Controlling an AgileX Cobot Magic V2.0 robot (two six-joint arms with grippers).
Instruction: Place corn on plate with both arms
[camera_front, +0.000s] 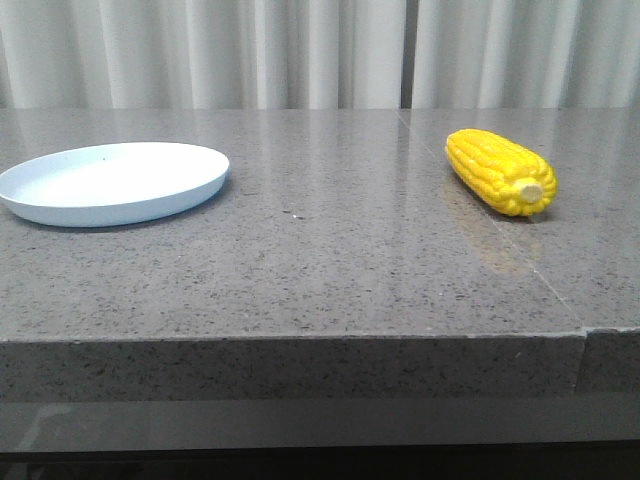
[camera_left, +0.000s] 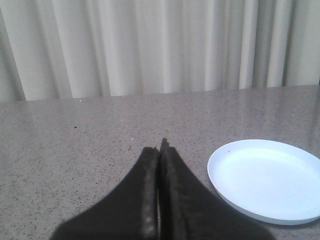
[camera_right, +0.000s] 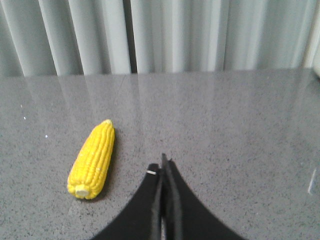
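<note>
The yellow corn (camera_front: 500, 171) lies on the grey stone table at the right, its pale stub end toward the front. The pale blue-white plate (camera_front: 112, 181) sits empty at the left. Neither arm shows in the front view. In the left wrist view my left gripper (camera_left: 160, 147) is shut and empty above the table, the plate (camera_left: 267, 180) beside it and apart. In the right wrist view my right gripper (camera_right: 162, 165) is shut and empty, the corn (camera_right: 93, 159) lying beside it and apart.
A grey speckled stone table (camera_front: 330, 260) with a seam running back from its front right. Its front edge (camera_front: 300, 340) drops off near the camera. Pale curtains (camera_front: 320, 50) hang behind the table.
</note>
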